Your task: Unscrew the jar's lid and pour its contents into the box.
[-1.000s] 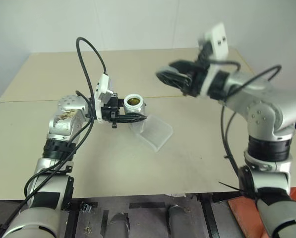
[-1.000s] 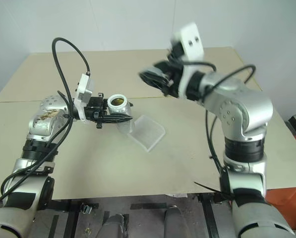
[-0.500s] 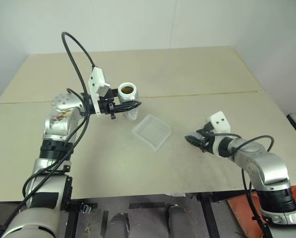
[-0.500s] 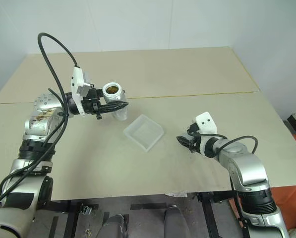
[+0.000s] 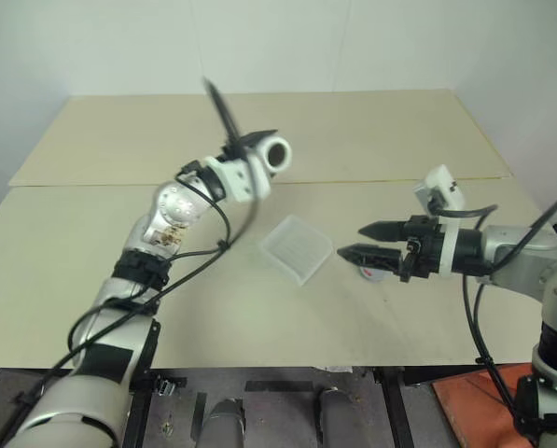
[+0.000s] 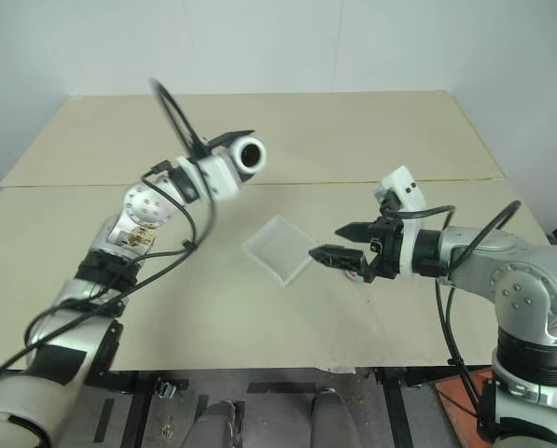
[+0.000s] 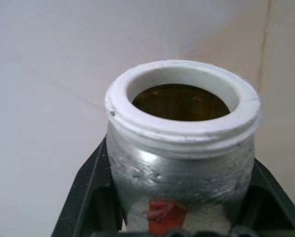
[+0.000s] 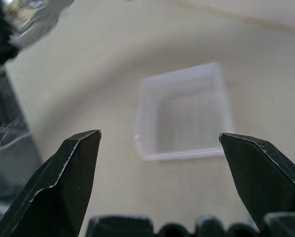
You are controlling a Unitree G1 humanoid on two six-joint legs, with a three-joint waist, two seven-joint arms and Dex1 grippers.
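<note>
- The pale beige desk stood against plain white walls, with the box lying flat near its middle; I place everything else by that box.
- My left pincer was clamped on the jar, which was open-mouthed and held in the air above and behind the box, tipped onto its side with the mouth turned toward my head. The left wrist view showed something dark yellow-brown inside.
- I judged the biggest risk to be a spill onto the desk: the jar was already tipped, yet its mouth did not seem to be over the box, so loose contents could have run out short of the tray.
- My right pincer hung just beside the box on its right, jaws spread wide and holding nothing, pointing at the box.
- The lid lay on the desk under that pincer, close to the box. A careless sweep of the right arm could have knocked the lid off or nudged the light tray out from under the pour.
- The jar's shiny sides looked slippery; it might have twisted in the grip during tipping.
</note>
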